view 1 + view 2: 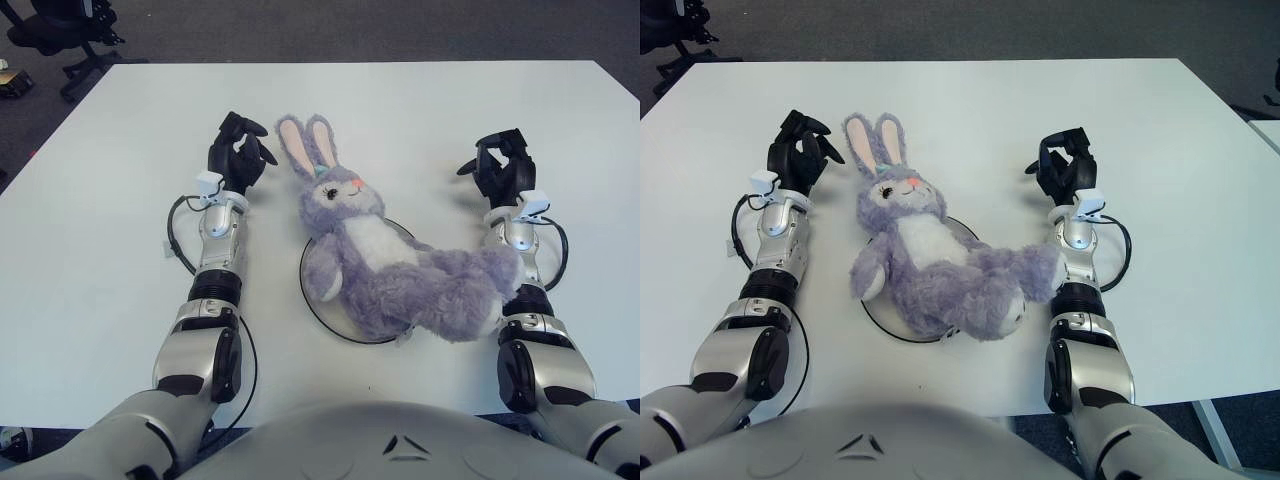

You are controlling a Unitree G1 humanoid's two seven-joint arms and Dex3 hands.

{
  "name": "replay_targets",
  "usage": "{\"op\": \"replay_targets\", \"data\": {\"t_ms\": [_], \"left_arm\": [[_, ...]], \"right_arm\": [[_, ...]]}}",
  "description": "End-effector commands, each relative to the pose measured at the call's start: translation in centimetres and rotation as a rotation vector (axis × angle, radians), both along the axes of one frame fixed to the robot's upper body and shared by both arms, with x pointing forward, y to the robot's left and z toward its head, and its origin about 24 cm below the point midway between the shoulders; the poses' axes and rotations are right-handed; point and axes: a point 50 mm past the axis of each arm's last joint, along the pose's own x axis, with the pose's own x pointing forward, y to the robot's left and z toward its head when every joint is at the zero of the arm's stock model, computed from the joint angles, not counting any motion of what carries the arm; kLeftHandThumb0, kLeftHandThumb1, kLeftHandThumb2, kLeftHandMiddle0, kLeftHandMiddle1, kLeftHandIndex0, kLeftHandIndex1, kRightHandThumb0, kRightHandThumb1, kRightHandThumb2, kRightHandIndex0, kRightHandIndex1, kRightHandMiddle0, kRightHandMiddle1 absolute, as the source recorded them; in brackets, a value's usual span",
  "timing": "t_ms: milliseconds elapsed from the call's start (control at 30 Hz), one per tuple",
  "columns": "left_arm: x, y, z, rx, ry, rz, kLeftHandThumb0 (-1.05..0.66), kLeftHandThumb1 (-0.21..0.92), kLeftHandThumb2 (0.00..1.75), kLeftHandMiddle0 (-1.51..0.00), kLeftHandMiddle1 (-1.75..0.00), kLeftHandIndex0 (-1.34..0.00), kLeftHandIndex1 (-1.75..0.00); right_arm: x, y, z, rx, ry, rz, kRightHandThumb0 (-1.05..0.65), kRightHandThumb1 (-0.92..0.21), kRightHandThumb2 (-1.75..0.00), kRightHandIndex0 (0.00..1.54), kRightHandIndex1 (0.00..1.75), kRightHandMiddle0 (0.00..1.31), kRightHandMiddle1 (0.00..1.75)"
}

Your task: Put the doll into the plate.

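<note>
The doll [385,255], a purple plush rabbit with a white belly and pink-lined ears, is seen lying on its back across the plate [312,300] near the middle of the white worktop [100,200]. Its body and legs cover most of the plate, of which the dark rim on the left, near and far right sides is left showing. The head and ears reach beyond the far rim onto the worktop, and the legs hang over the rim toward the robot's right. The doll is too large for the plate, which is likely why it is laid across rather than contained.

The left hand [236,152] is held just beside the doll's ears, on their left, apart from them. Its fingers are loosely curled and nothing is gripped. The right hand [503,165] is held well to the right of the doll's head, also with fingers loosely curled and nothing in them. The right forearm runs close beside the doll's foot; whether the two touch cannot be told.

With the doll supported by the plate and released by both hands, the task is judged essentially complete. The hands appear placed to either side so that the doll is not disturbed.
</note>
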Motion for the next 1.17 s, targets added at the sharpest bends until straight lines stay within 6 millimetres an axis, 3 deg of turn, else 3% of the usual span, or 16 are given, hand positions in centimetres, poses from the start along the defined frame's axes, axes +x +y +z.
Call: {"op": "replay_targets", "data": {"t_ms": [0, 467, 1133], "left_arm": [[-1.67, 0.27, -3.32, -0.023, 0.123, 0.024, -0.27, 0.92, 0.53, -0.84, -1.75, -0.56, -1.75], [-1.69, 0.42, -3.42, -0.009, 0.189, -0.049, -0.26, 0.92, 0.5, -0.85, -1.75, -0.55, -1.75], [-1.5, 0.39, -3.74, -0.019, 0.385, -0.106, -0.27, 0.92, 0.45, -0.86, -1.75, -0.57, -1.75]], "right_arm": [[-1.45, 0.35, -2.96, 0.03, 0.128, 0.004, -0.37, -0.73, -0.77, 0.76, 1.75, 0.32, 1.75], [-1.71, 0.6, -2.8, 0.064, 0.133, 0.022, -0.39, -0.62, -0.92, 0.8, 1.75, 0.39, 1.75], [-1.47, 0.31, -2.68, 0.033, 0.139, 0.027, -0.39, -0.62, -0.92, 0.83, 1.75, 0.39, 1.75]]}}
